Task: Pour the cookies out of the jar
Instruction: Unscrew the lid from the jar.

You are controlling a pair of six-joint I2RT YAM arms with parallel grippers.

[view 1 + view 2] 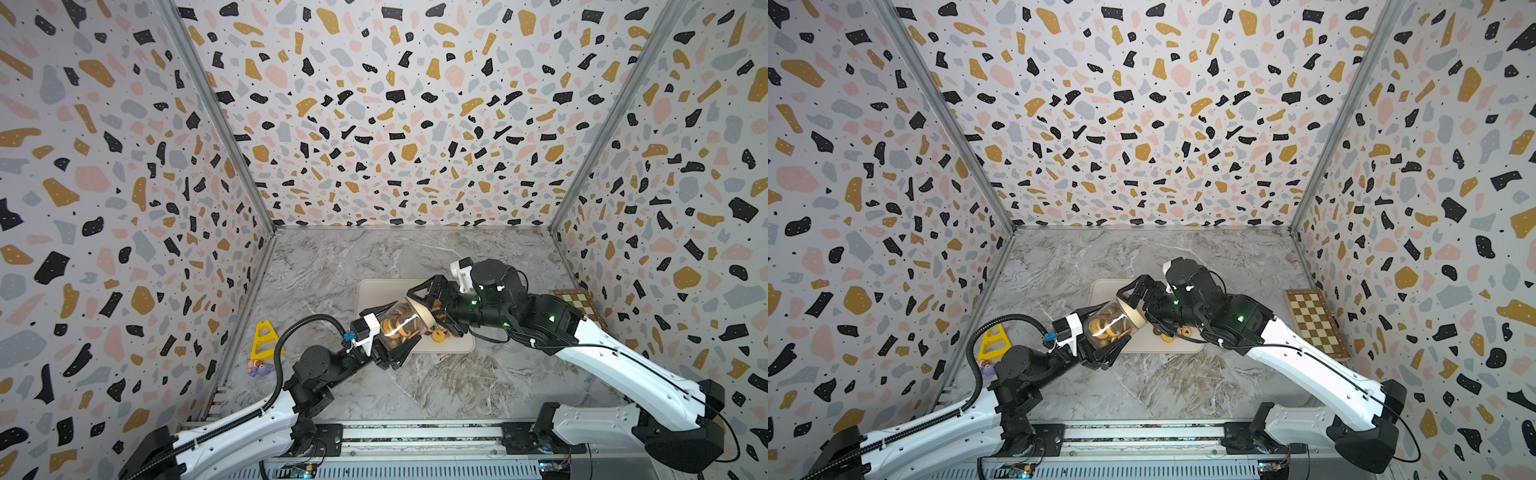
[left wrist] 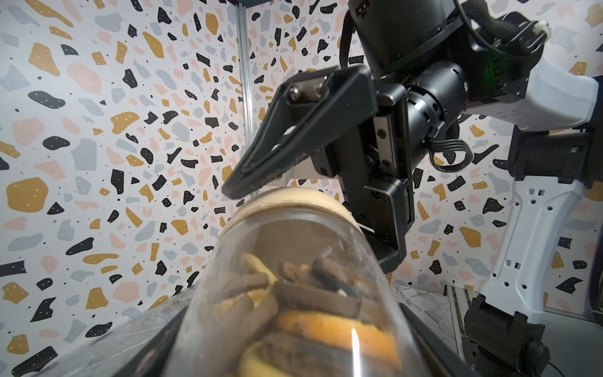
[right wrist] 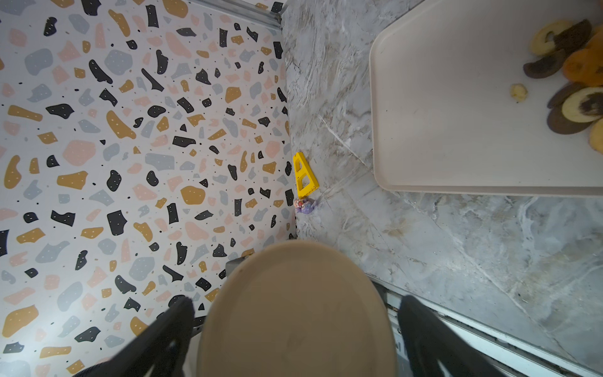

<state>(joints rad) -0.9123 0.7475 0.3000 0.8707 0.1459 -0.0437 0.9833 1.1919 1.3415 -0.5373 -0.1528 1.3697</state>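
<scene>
Cookies [image 1: 395, 327] sit inside the jar [image 1: 410, 318], clamped in the left end effector [image 1: 407, 322] over the 7 o'clock corner of the tray [image 1: 374, 291]. The jar axis runs from 8 to 2 o'clock. The lid [image 2: 293, 199] faces the right end effector [image 3: 295, 303], whose jaws stand apart and straddle it.

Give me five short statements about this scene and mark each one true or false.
1. The jar has its lid off. False: the beige lid sits on its mouth.
2. The left gripper holds the jar. True.
3. The jar is empty. False: cookies show through its clear wall.
4. Some cookies lie on the tray. True.
5. The chessboard lies beside the yellow toy. False: they lie by opposite side walls.
</scene>
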